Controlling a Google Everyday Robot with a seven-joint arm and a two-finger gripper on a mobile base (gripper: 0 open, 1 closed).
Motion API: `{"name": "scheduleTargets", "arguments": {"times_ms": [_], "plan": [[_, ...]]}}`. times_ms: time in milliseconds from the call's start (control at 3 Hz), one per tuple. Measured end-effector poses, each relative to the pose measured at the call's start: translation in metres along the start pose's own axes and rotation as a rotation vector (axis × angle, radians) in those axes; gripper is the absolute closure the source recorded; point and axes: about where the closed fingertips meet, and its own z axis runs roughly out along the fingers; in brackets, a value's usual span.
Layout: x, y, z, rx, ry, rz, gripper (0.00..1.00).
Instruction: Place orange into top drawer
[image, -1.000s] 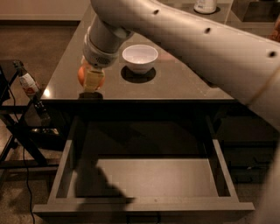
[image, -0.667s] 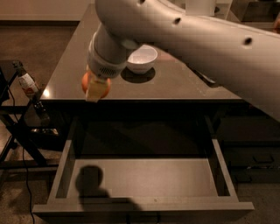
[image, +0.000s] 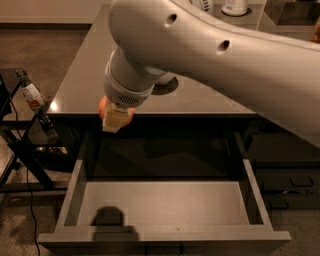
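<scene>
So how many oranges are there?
1. The orange is held in the gripper, at the front edge of the table above the open top drawer. The arm could hide others.

I log: worktop (image: 85, 75), dark, smooth, glossy; top drawer (image: 165, 202), matt grey, flat finish; arm shell (image: 225, 55), smooth off-white plastic with a soft sheen; claw (image: 116, 119), at the worktop's front edge, cream matt pads clasping the smooth-skinned orange (image: 103, 106).

Table (image: 80, 75) with bowl (image: 169, 78); gripper (image: 117, 118) over edge
</scene>
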Motion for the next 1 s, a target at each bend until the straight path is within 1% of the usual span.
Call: {"name": "scheduleTargets", "arguments": {"times_ms": [333, 667, 1000], "plan": [[0.016, 0.023, 0.014, -0.027, 0.005, 0.071, 1.00], [0.044, 0.059, 0.040, -0.058, -0.009, 0.184, 1.00], [0.065, 0.079, 0.067, -0.079, -0.033, 0.256, 1.00]]}}
